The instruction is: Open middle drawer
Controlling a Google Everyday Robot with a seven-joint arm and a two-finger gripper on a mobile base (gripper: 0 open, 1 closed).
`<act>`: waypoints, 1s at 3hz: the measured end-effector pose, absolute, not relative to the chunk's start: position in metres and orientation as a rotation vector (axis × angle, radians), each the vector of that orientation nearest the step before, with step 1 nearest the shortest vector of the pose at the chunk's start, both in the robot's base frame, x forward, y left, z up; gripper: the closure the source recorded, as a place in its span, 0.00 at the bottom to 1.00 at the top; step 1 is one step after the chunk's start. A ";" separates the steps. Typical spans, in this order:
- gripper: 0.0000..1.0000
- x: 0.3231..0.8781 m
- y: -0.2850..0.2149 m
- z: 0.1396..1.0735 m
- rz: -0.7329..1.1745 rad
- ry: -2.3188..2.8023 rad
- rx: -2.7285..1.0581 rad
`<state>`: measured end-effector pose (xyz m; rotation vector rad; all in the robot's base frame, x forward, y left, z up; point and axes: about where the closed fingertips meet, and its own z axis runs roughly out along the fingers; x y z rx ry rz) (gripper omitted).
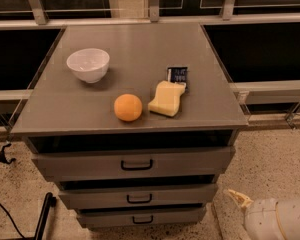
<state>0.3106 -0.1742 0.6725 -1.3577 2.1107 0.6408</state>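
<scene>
Surface (140, 44): white bowl (88, 64) far left; orange (128, 107) near centre; yellow sponge (167, 99) just right, touching dark packet (177, 75) behind.
</scene>
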 end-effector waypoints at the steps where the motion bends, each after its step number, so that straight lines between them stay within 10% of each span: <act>1: 0.00 0.316 -0.168 0.641 0.570 2.080 -1.431; 3: 0.00 0.355 -0.162 0.580 0.404 1.927 -1.498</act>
